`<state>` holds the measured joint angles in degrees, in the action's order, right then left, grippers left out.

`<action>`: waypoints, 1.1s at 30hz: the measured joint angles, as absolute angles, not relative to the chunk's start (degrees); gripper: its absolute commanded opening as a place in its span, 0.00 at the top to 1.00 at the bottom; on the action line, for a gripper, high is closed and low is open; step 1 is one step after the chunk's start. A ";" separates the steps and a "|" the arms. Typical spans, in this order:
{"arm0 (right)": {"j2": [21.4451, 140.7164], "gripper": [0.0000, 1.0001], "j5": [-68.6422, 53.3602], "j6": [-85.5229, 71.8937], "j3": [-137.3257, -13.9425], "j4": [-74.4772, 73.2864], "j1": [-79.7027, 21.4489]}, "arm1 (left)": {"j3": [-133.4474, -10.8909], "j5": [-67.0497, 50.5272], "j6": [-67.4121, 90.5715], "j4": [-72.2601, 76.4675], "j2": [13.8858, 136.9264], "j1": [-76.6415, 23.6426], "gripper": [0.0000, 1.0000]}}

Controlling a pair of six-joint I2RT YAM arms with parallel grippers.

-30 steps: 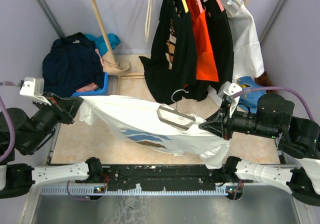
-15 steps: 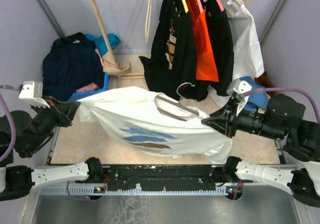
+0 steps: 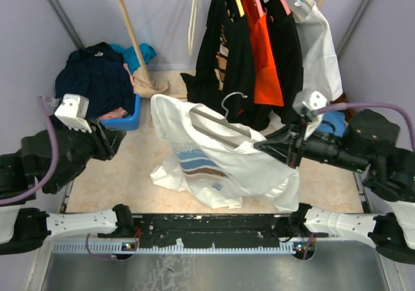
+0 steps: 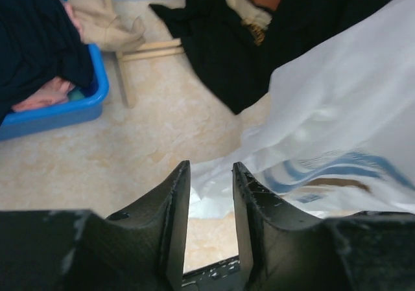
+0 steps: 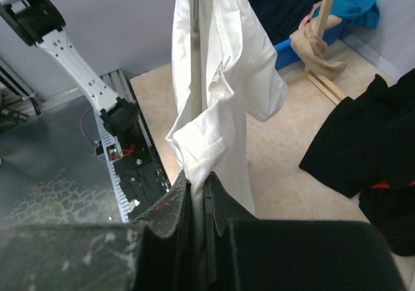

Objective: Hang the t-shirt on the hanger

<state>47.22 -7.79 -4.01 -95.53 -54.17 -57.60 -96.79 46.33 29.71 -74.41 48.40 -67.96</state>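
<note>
The white t-shirt point(image 3: 217, 164) with the blue print hangs draped over the pale hanger point(image 3: 224, 126); the hanger's wire hook point(image 3: 233, 98) sticks up. The shirt's lower edge rests bunched on the floor. My right gripper point(image 3: 285, 150) is shut on the hanger's right end through the shirt's cloth. In the right wrist view the gripper point(image 5: 198, 182) pinches white cloth point(image 5: 227, 96), and the hanger arm point(image 5: 194, 51) runs away from it. My left gripper point(image 3: 115, 142) is open and empty, left of the shirt. In the left wrist view the left gripper point(image 4: 207, 177) holds nothing, and the shirt point(image 4: 337, 122) lies beyond it to the right.
A blue bin point(image 3: 126, 119) piled with dark navy clothes stands at the back left. Black, orange and white garments point(image 3: 259, 51) hang on a wooden rack point(image 3: 133, 32) just behind the hanger. A bare cream hanger point(image 3: 192, 25) hangs there too.
My left gripper let go of the shirt's sleeve and opened. The stretched shirt dropped and now hangs from the hanger. My right gripper kept its hold.
</note>
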 measured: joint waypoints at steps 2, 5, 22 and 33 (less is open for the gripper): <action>49.50 1.00 -8.51 -3.57 -95.74 -54.22 -57.60 | -99.31 44.45 26.68 -72.10 49.06 -67.99 0.57; 52.58 1.00 -9.45 -3.07 -95.74 -54.65 -57.60 | -103.39 41.25 21.93 -68.71 49.89 -67.99 0.54; 57.45 1.00 -12.88 -1.50 -95.79 -57.65 -57.60 | -103.92 27.51 11.49 -63.40 61.63 -67.96 0.52; 57.95 1.00 -12.60 -1.48 -95.79 -58.17 -57.60 | -104.60 29.67 10.46 -62.94 63.81 -67.75 0.85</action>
